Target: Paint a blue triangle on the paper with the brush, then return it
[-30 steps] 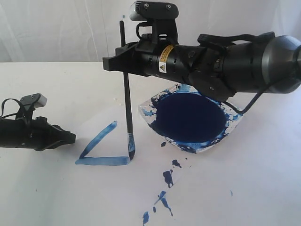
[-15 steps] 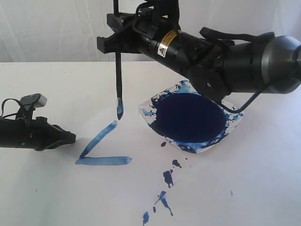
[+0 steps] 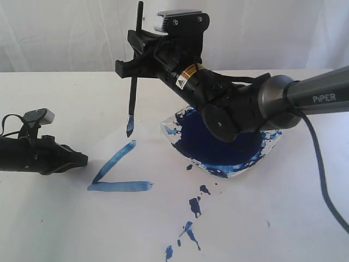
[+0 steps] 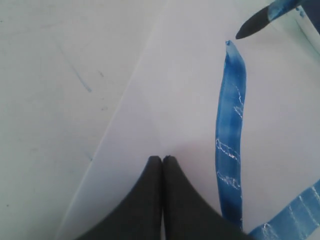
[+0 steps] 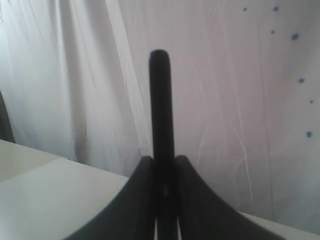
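Brush (image 3: 132, 101): standing near-upright, handle leaning slightly, bristles pointing down, hanging over paper (image 3: 136, 218) above the slanted stroke of the triangle (image 3: 117, 186), beside dish (image 3: 272, 143). Right gripper (image 3: 135, 61): jaws pinching the handle. Left gripper (image 4: 162, 160): jaws pressing together, empty.

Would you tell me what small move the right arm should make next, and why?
Probably lower the brush until its tip meets the paper at the top of the slanted stroke. The blue triangle has only two sides painted, the closing one is missing, and the right fingers hold the brush tip hovering near that top end.
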